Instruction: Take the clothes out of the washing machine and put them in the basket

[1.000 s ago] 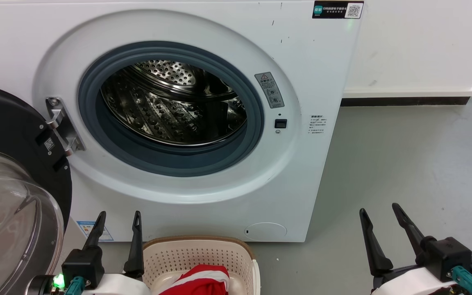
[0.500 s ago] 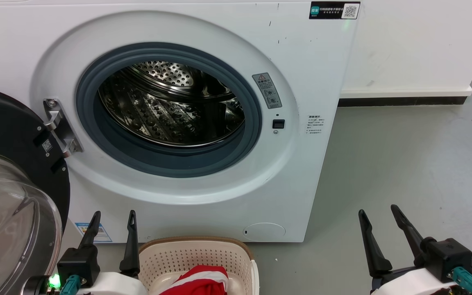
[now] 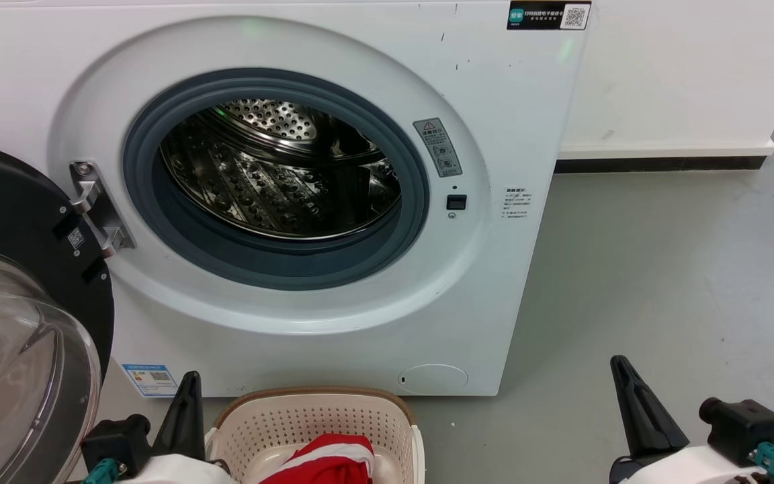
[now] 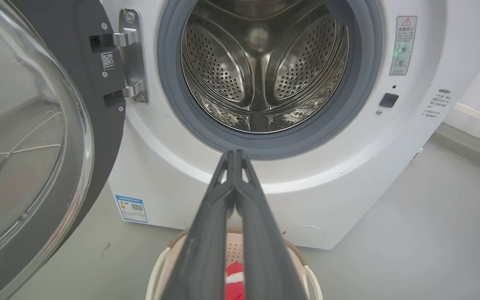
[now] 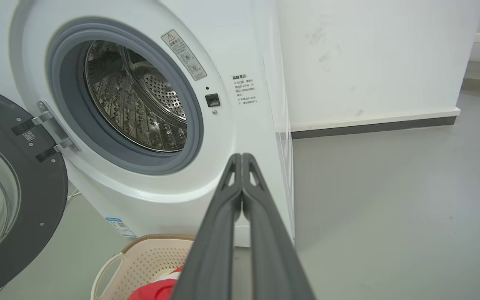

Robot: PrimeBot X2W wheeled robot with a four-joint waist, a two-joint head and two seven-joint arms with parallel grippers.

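Note:
The white washing machine (image 3: 360,349) stands with its door swung open to the left, and its steel drum (image 3: 279,181) shows no fabric inside. On the floor before it sits the cream basket (image 3: 306,392), holding the red clothes (image 3: 333,460) with white stripes. My left gripper (image 3: 189,393) is shut and empty, just left of the basket. Over bare floor right of the machine, my right gripper (image 3: 623,376) is shut and empty too. The wrist views show each pair of fingers pressed together: left gripper (image 4: 235,155), right gripper (image 5: 242,157), with the basket (image 4: 161,262) (image 5: 140,258) below.
The black-framed glass door (image 3: 24,323) juts out at the left, close to my left arm. Grey floor (image 3: 682,269) spreads to the right of the machine, ending at a white wall with a dark skirting (image 3: 662,165).
Both grippers have gone from open to shut and have dropped lower in the head view. The camera has shifted slightly; machine, basket and clothes are unmoved.

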